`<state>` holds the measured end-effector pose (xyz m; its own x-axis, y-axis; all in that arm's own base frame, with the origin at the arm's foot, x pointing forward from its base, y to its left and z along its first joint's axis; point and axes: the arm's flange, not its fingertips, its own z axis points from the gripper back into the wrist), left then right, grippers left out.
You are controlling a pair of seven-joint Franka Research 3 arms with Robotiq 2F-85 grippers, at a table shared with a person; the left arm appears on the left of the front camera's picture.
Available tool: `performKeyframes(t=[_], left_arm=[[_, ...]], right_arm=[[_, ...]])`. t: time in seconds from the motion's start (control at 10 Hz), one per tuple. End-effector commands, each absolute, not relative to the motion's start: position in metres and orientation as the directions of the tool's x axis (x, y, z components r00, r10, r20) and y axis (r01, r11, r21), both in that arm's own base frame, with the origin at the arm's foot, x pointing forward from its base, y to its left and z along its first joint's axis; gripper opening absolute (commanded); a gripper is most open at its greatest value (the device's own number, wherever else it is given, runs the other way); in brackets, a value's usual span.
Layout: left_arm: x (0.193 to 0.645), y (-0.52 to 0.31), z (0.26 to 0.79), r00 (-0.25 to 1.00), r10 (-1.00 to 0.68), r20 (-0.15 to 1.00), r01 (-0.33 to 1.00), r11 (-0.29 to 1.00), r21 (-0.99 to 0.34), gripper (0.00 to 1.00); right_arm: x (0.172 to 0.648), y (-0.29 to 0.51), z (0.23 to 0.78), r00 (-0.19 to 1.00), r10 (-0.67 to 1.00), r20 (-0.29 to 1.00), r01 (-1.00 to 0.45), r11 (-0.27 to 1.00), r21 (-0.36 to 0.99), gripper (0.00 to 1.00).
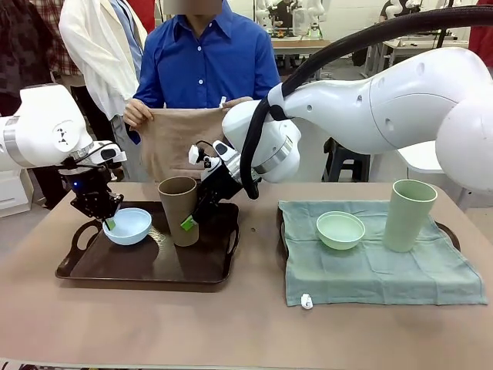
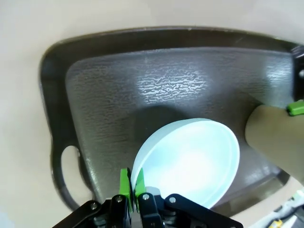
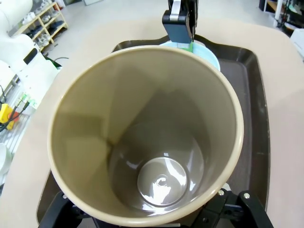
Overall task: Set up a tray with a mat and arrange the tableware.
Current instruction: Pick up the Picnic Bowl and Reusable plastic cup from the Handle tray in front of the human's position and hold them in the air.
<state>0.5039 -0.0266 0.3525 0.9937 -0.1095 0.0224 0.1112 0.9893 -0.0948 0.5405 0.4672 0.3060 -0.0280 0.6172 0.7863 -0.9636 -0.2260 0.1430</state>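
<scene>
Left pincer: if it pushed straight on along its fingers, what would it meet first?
The left pincer is shut on the rim of the light blue bowl; straight on lies the floor of the dark tray, probably close below, though depth is unclear. The tan-brown tumbler stands aside.

Bowls: two. The light blue bowl (image 1: pixel 127 226) is at the dark tray (image 1: pixel 146 266), the pale green bowl (image 1: pixel 340 230) to its right.
Tumblers: two. The tan-brown tumbler (image 1: pixel 179 210) is at the dark tray, the pale green tumbler (image 1: pixel 410 215) well to its right.
Trays: two. The dark tray, and a second tray (image 1: pixel 450 230) to its right.
Mats: two. The green mat (image 1: pixel 377 270) is right of the dark tray, the tan mat (image 1: pixel 173 139) beyond it.
Grippers: two. The left gripper (image 1: pixel 108 223) and the right gripper (image 1: pixel 187 223) are both at the dark tray.
</scene>
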Motion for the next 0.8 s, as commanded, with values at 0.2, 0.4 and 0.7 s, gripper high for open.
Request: performKeyframes(t=[0.2, 0.4, 0.7], left_arm=[[0.466, -0.034, 0.402, 0.996, -0.092, 0.016, 0.093, 0.994, -0.063, 0.0], [0.447, -0.035, 0.452, 0.993, -0.088, 0.084, 0.094, 0.993, -0.067, 0.0], [0.419, -0.038, 0.522, 0.977, -0.089, 0.195, 0.097, 0.995, -0.032, 0.0]], right_arm=[[0.498, 0.447, 0.37, -0.049, 0.605, 0.794, -0.971, -0.216, 0.104, 0.0], [0.464, 0.43, 0.422, -0.101, 0.597, 0.796, -0.98, -0.198, 0.025, 0.0], [0.425, 0.415, 0.474, -0.14, 0.608, 0.782, -0.987, -0.149, -0.061, 0.0]])
